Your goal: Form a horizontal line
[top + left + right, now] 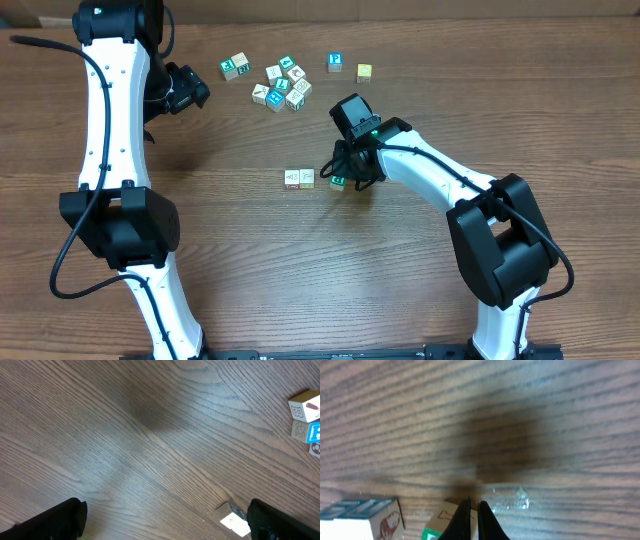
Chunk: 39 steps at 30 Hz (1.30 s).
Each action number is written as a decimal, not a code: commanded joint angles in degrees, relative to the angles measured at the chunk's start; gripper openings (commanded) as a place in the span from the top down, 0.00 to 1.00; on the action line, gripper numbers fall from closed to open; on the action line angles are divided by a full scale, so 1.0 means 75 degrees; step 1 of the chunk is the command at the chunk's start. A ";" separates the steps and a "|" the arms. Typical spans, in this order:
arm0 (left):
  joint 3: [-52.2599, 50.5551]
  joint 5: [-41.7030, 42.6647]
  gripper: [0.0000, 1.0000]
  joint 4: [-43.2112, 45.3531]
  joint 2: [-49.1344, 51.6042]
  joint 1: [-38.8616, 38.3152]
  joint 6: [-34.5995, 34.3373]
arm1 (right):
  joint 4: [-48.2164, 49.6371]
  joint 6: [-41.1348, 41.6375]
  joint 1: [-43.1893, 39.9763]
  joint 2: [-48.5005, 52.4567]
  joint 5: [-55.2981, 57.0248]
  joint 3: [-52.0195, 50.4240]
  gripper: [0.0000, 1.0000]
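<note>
Two whitish cubes (292, 178) (307, 177) with reddish marks touch side by side mid-table, forming a short row. A small gap to their right lies a teal-and-white cube (338, 182). My right gripper (346, 172) is down on it, fingers pressed together with nothing between them. In the right wrist view the shut gripper (474, 506) stands over that cube (439, 519), and a row cube (367, 521) shows at the lower left. A yellow cube (364, 72) sits alone at the back. My left gripper (197, 92) (165, 525) hangs open and empty.
A loose jumble of white and teal cubes (282, 86) lies at the back centre, with a touching pair of cubes at its left (235, 67) and single cubes at its right (335, 62). One white cube (234, 519) lies just inside my left gripper's right finger (280, 522). More cubes (306, 417) show at that view's right edge.
</note>
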 commanded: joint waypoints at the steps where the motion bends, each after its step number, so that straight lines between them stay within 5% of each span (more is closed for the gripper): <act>1: 0.0000 0.0006 0.00 -0.0017 0.0050 -0.0020 0.0064 | -0.0038 -0.0029 0.0038 0.0029 -0.0495 -0.0050 0.96; 15: 0.0000 0.0006 0.01 -0.0017 0.0050 -0.0020 0.0064 | -0.1020 0.0000 0.0038 0.0029 -0.1096 -0.0050 0.92; 24: 0.0000 0.0006 0.01 -0.0017 0.0050 -0.0020 0.0064 | -0.1364 -0.0889 0.0035 0.0029 -0.0877 -0.0044 0.75; 32: 0.0000 0.0006 0.01 -0.0017 0.0050 -0.0020 0.0064 | -0.0775 -0.0889 -0.0137 0.0029 -0.0076 -0.0044 0.76; 39: 0.0000 0.0006 0.00 -0.0017 0.0050 -0.0020 0.0064 | -0.0775 -0.0860 0.0026 0.0029 -0.1005 -0.0047 0.80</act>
